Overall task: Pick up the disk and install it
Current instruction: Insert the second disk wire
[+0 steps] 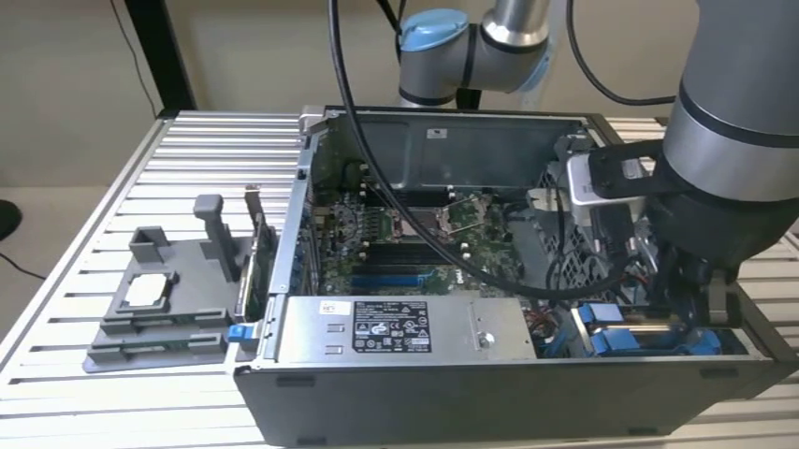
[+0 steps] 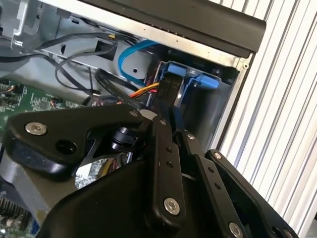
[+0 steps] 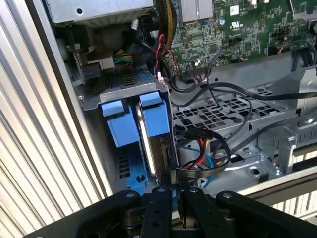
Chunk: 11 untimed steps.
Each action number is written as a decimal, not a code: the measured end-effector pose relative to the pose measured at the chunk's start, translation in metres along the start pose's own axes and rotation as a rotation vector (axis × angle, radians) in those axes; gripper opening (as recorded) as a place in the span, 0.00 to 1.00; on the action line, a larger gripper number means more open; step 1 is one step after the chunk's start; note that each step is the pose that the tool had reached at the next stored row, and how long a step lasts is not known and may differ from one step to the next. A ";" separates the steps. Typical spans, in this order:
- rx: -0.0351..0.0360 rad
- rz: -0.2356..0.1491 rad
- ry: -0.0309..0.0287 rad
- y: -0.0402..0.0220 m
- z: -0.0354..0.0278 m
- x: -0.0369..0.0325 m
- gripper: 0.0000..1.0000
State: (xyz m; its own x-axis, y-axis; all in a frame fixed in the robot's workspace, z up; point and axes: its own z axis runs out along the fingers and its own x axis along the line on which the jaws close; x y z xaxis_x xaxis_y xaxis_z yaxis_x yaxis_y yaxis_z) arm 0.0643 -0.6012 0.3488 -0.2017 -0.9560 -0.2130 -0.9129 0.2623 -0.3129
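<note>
The disk (image 3: 154, 136) stands on edge in the drive bay (image 3: 119, 163) at the corner of the open computer case (image 1: 500, 393), its bright blue frame tabs level with those of the neighbouring blue carrier (image 3: 119, 124) just beside it; in the first wrist view a thin silver edge shows between the blue parts, so it looks largely pushed home, though whether it is fully latched cannot be made out. The tool (image 3: 173, 196) sits directly over the end of the disk with its black fingers (image 2: 166, 148) drawn close together; they seem to bear on or pinch the disk's edge, but I cannot tell for sure whether they grip it or merely rest there. Judging by this, the pick-up is done and the install is at or near its end; release and withdrawal are what is left.

Room is tight: the case wall (image 2: 228, 104) runs along one side of the bay, and the bundle of red, yellow and black cables (image 3: 200, 148) with a blue data cable (image 2: 131, 54) lies just beside the bay on the other; the motherboard (image 1: 399, 234) lies further in, well apart. Outside the case, the ribbed metal surface (image 1: 187, 178) carries a grey fixture (image 1: 163, 299) near the exterior view's left edge.
</note>
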 end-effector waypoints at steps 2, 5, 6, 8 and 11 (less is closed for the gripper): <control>0.0007 -0.001 0.0034 0.0002 0.0008 0.0004 0.00; 0.0012 -0.002 0.0058 0.0018 0.0021 0.0010 0.00; 0.0015 -0.003 0.0071 0.0025 0.0026 0.0013 0.00; 0.0023 -0.003 0.0083 0.0034 0.0039 0.0017 0.00; 0.0055 -0.004 0.0087 0.0046 0.0063 0.0023 0.00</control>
State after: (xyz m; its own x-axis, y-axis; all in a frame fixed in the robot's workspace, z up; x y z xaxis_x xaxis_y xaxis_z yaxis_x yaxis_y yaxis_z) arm 0.0618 -0.6013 0.3410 -0.2010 -0.9582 -0.2036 -0.9117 0.2590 -0.3189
